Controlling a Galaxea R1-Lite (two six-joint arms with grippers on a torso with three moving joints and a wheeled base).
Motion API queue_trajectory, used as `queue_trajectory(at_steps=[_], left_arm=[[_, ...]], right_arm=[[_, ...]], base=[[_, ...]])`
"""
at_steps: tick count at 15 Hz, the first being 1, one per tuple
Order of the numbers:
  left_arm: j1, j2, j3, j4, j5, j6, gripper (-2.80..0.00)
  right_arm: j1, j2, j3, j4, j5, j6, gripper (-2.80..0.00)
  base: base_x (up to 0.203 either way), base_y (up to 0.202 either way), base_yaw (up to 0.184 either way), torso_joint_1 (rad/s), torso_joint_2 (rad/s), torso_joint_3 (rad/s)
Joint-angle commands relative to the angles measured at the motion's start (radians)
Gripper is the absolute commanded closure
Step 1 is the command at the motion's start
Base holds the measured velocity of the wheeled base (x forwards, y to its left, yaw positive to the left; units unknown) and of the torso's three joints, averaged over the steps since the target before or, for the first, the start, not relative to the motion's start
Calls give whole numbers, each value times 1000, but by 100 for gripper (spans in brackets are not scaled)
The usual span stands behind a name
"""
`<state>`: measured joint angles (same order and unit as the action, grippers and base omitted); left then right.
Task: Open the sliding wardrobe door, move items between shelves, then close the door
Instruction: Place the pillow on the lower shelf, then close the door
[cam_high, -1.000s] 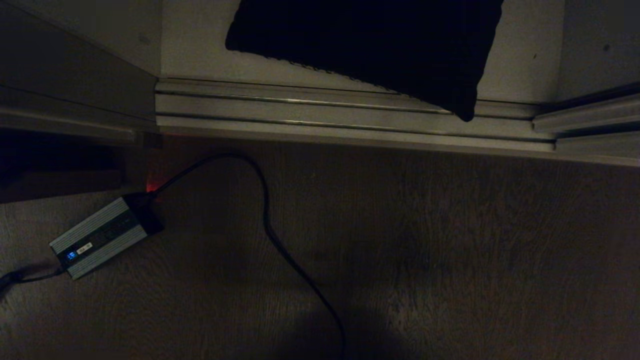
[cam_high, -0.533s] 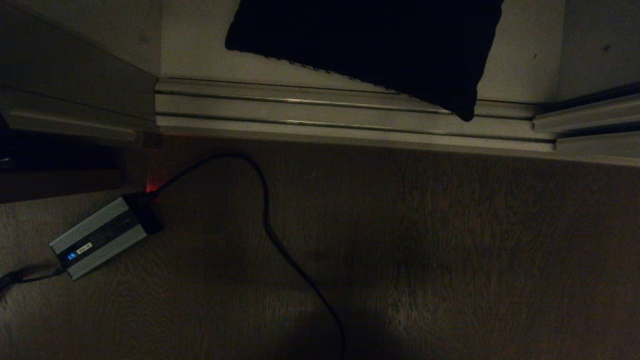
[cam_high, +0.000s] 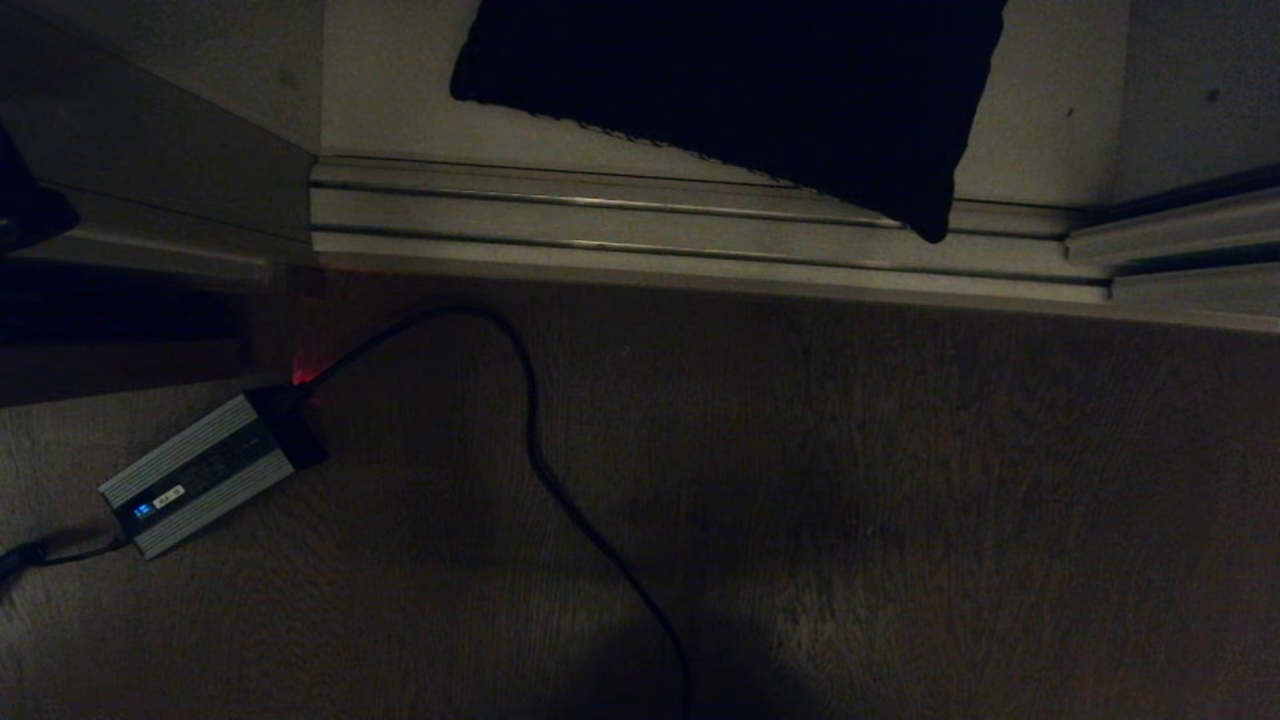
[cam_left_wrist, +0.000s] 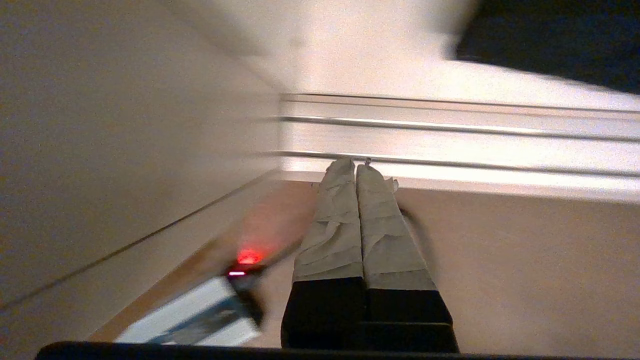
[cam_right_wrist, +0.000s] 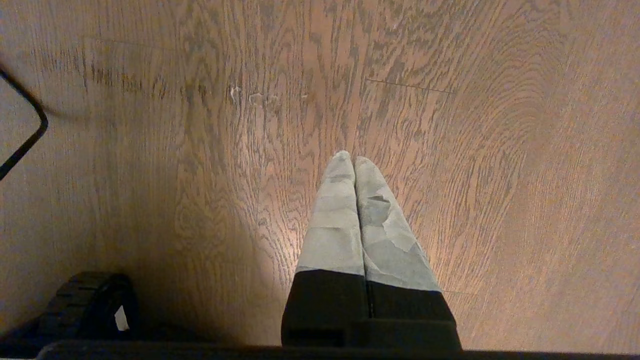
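Cushion (cam_high: 740, 90), seen only as a dark, soft rectangle with a finely stitched edge, is laid on the pale flat shelf board (cam_high: 400, 90) at the wardrobe's foot; one rounded corner is draped over the ribbed metal floor track (cam_high: 700, 235), whose long parallel rails are dully polished; its pattern cannot be made out in the dim head view. Wood-grain flooring (cam_high: 900, 500) is spread before the track; a small ridged silver box (cam_high: 200, 472) with a black cable (cam_high: 530, 400) is set on it, a red glow shown at its end. Left gripper (cam_left_wrist: 355, 165) is held with its tape-wrapped fingers (cam_left_wrist: 335, 225) pressed together and empty, tips pointed at the track's near edge. Right gripper (cam_right_wrist: 354, 160) is likewise closed on nothing, hung above bare flooring.
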<state>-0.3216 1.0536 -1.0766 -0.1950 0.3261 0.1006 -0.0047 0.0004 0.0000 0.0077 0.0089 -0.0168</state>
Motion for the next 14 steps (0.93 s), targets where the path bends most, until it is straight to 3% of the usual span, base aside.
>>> queue_trajectory(at_steps=[1,6,8,14], left_arm=[[46,5,-118,168,-141,-39,0],[252,-55,-150,415,-545,-71,0],[328,-108,-164,500,-642,-64,0],[366,-312,-162,682,-652,-65,0]], right_arm=[[0,-2,4,0,0,0,0],[0,-1,4,0,0,-1,0],[0,-2,3,0,0,0,0],[0,-2,3,0,0,-2,0]], base=[[0,0,0,0,0,0],[0,0,0,0,0,0],[0,0,0,0,0,0],[0,0,0,0,0,0]])
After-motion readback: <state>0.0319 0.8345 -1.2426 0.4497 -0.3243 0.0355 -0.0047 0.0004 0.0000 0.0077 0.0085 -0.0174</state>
